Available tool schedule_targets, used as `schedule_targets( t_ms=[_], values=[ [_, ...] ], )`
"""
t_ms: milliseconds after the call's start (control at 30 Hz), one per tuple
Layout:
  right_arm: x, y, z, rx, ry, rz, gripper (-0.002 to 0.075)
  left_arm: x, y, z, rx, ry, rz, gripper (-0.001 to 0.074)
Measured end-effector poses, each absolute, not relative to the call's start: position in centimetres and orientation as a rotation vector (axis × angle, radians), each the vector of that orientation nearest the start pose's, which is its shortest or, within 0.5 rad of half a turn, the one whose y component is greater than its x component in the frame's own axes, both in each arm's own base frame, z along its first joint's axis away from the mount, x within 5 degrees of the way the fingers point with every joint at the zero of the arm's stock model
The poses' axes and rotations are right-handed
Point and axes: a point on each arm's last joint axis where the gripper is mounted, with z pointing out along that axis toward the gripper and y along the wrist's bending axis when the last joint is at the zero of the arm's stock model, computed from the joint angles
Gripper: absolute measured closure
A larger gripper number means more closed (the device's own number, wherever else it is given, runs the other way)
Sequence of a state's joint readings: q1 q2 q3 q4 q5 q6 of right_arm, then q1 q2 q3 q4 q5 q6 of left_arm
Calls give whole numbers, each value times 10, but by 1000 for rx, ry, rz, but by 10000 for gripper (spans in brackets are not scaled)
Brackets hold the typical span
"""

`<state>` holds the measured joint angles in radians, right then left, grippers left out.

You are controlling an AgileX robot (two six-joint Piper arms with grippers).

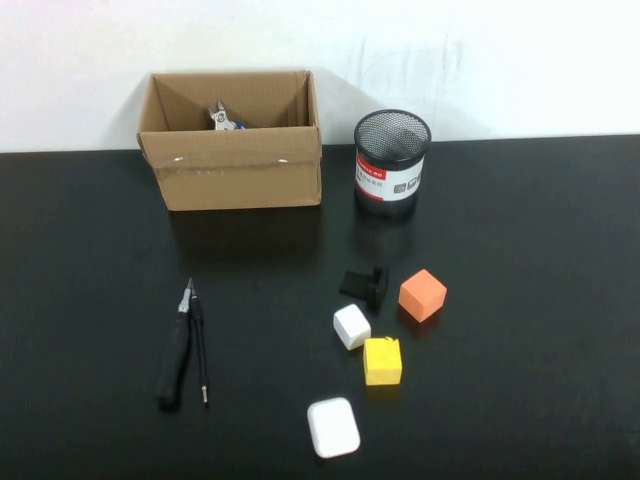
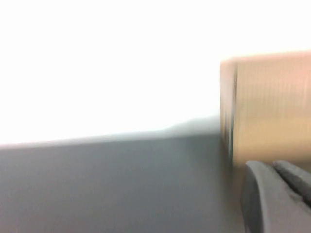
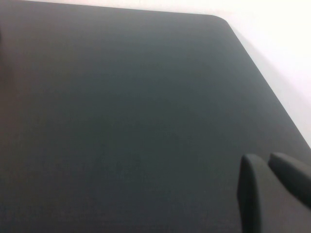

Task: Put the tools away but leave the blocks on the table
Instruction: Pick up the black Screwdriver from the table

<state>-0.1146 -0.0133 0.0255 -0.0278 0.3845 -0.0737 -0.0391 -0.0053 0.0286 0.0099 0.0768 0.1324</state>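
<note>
Both grippers (image 2: 279,194) (image 3: 272,189) shut; clip (image 1: 364,284) just left of orange block (image 1: 422,294).

The high camera sits raised on the robot's own side and looks down and forward across the black surface (image 1: 90,300) to the white wall, taking in the cardboard box (image 1: 235,160) at the far edge. The left wrist camera rides low and close, facing the wall, with the left claw (image 2: 274,194) at its frame edge; it shares the box (image 2: 267,102) with the high view. The right wrist camera looks down at bare surface (image 3: 121,121) and a rounded corner, the right claw (image 3: 269,189) in frame.
</note>
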Motion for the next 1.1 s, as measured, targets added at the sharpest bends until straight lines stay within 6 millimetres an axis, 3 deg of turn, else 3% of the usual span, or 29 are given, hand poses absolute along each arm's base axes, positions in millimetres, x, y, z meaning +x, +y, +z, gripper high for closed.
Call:
schedule_targets(
  t_ms=[167,300,467,600,733,867,1100],
  values=[
    [52,-7,171,21,1883,-157,736,50,-2,234,-2,1161,-77,739],
    [52,-7,171,21,1883,-157,736,34,-2,259,-18,838,-126,739],
    [52,-7,171,21,1883,-157,736,20,0,299,-35,747,-153,739],
    [52,-7,171,22,1883,-156,736,12,0,344,-47,866,-162,739],
    [52,-7,171,22,1883,-156,736,21,-1,378,-60,1102,-167,739],
    [52,-7,171,22,1883,-156,736,43,-2,382,-80,1372,-173,739],
    [52,-7,171,22,1883,-156,736,70,-5,367,-117,1601,-211,739]
  ],
)
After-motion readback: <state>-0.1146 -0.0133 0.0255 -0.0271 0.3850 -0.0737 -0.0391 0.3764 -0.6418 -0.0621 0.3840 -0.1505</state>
